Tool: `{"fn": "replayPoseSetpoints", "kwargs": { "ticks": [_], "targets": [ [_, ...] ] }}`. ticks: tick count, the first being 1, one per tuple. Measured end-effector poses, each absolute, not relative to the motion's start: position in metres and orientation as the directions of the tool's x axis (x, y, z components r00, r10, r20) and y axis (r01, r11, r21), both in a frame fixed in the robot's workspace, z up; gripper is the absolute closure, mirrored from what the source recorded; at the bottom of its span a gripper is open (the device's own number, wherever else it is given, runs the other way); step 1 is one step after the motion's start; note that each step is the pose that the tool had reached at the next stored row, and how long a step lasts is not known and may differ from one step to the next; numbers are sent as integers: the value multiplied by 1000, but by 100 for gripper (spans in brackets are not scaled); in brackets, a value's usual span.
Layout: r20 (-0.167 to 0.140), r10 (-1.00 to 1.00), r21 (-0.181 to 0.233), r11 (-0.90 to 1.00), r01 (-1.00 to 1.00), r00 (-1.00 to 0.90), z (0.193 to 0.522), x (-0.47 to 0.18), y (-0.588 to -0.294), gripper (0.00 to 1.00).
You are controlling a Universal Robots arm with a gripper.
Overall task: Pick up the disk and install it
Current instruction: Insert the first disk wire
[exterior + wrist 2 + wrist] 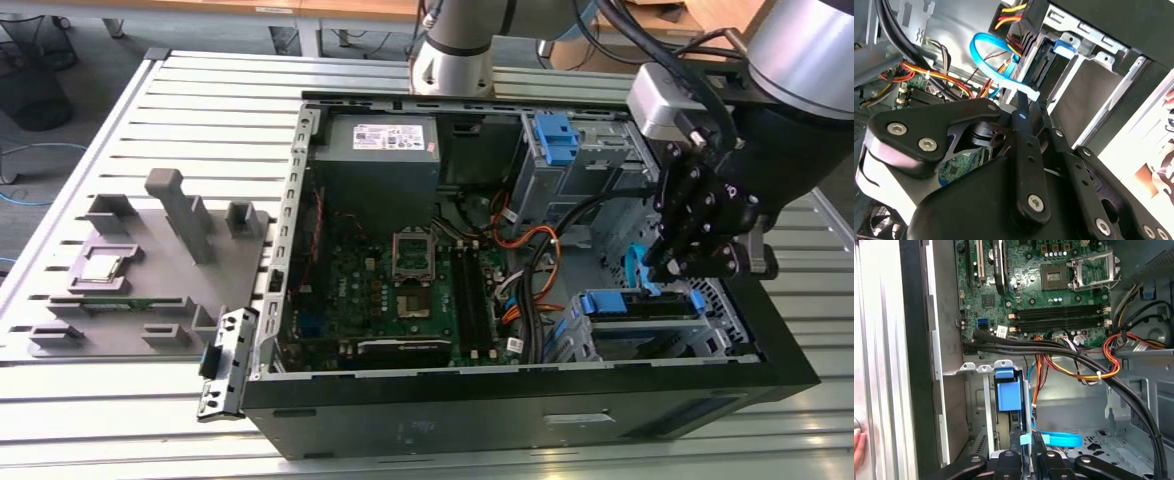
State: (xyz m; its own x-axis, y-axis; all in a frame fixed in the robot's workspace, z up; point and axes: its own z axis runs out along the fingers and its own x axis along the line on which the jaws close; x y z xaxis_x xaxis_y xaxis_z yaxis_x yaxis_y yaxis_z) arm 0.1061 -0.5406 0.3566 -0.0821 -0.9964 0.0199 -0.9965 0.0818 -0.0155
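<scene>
- Gripper [1025, 446]: hangs low in a corner of the open tower case [534, 420], over the drive cage [970, 368]; it is slightly apart, but whether it is clamped on anything cannot be told, since a pale-blue strip sits right at its tip.
- Disk [1008, 396]: stands edge-on in a slot of the cage, blue bracket uppermost, just beside the gripper; in the exterior view its bracket lies roughly level with the cage top, so it appears seated or nearly so; full seating cannot be confirmed.
- Hazard a, blue data cable [1061, 440]: runs from the gripper tip across the bay, and loops up beside the cage in the second wrist view; any travel here could catch it, drag its connector, or trap it between disk and cage wall.
- Hazard b, skewed seating: a push off the bracket's centre would probably tilt the disk in its rails; it could jam, or the plastic bracket could crack.
- Hazard c, black cable bundle [1054, 352] and orange-yellow power leads [1079, 372]: both cross just beside the cage mouth; a wide arm link could snag them and strain the motherboard [1054, 295] sockets.
- Hazard d, cage walls: thin sheet metal close on either side of the gripper; a sideways shift would likely scrape or bind.
</scene>
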Motion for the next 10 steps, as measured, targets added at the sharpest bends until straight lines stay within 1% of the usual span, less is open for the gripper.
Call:
{"fn": "replayPoseSetpoints", "kwargs": {
  "ticks": [7,10],
  "targets": [
    [18,-993,-15,116,-993,-116,356,109,-540,76],
    [-7,-993,-12,117,-993,-117,356,109,-540,76]
  ]
}}
